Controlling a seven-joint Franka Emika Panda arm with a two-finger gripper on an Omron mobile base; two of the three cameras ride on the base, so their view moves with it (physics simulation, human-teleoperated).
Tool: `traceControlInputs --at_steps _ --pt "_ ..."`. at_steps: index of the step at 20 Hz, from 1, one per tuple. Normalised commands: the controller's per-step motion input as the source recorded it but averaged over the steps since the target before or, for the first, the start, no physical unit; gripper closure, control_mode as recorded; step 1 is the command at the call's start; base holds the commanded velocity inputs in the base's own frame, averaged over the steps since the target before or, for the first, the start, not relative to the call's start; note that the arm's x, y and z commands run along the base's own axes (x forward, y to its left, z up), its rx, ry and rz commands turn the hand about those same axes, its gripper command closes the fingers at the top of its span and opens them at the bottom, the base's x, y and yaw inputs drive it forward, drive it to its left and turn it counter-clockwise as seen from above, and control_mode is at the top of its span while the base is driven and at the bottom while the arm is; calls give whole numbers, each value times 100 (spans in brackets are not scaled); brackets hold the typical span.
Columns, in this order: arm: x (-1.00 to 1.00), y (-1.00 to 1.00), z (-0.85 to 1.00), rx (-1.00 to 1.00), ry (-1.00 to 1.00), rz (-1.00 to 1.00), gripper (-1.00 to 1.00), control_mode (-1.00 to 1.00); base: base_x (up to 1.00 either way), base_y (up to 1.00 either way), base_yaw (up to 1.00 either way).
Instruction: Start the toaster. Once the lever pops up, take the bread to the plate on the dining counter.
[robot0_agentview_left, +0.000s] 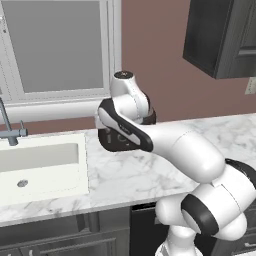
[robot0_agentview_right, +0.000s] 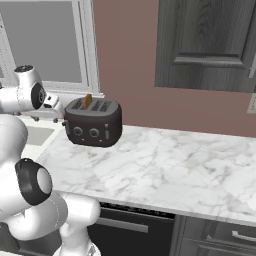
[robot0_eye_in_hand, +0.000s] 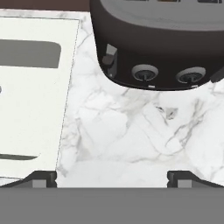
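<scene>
Two dark fingertips (robot0_eye_in_hand: 43, 178) of the gripper (robot0_eye_in_hand: 112, 178) stood wide apart at the bottom of the hand view, with nothing held between them and bare marble showing in the gap. The gripper hung over the white, grey-veined surface (robot0_eye_in_hand: 131, 131), just in front of the toaster (robot0_eye_in_hand: 162, 52) and short of touching it. The toaster, black and rounded, sat on the surface beyond the gripper; two round silver-ringed knobs (robot0_eye_in_hand: 145, 72) faced the hand camera, and a small lever (robot0_eye_in_hand: 108, 57) showed on the toaster's left front corner. To the left of the toaster, set into the same surface, lay the pale sink (robot0_eye_in_hand: 30, 87).

In the right base view the toaster (robot0_agentview_right: 93, 122) stood near the back of the surface (robot0_agentview_right: 165, 165), close to the wall, with the arm's white wrist (robot0_agentview_right: 30, 95) just beside its left end. The bread (robot0_agentview_right: 87, 100), a thin brown slice, stood upright in one of the toaster's left slots with its top edge showing above the top. In the left base view the arm (robot0_agentview_left: 165, 145) covered most of the toaster (robot0_agentview_left: 112, 139), and the sink (robot0_agentview_left: 40, 165) with its grey tap (robot0_agentview_left: 10, 130) lay to the left of it. Behind the toaster were a window (robot0_agentview_left: 55, 50) and a brownish-red wall (robot0_agentview_right: 130, 50), and a dark cabinet (robot0_agentview_right: 207, 42) hung on the wall up and to the right of the toaster.
</scene>
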Motion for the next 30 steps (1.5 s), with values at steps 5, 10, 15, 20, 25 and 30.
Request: traceControlInputs --at_steps 5,10,15,20,25,30 --pt "11 0 -15 0 0 0 -100 -100 0 0 0" --pt "11 0 -13 0 0 0 -100 -100 0 0 0" --pt "13 0 -12 0 0 0 -100 -100 0 0 0" --pt "15 0 -13 0 0 0 -100 -100 0 0 0" --pt "15 1 -11 0 0 0 -100 -100 0 0 0" --pt "15 4 -12 0 0 0 -100 -100 0 0 0"
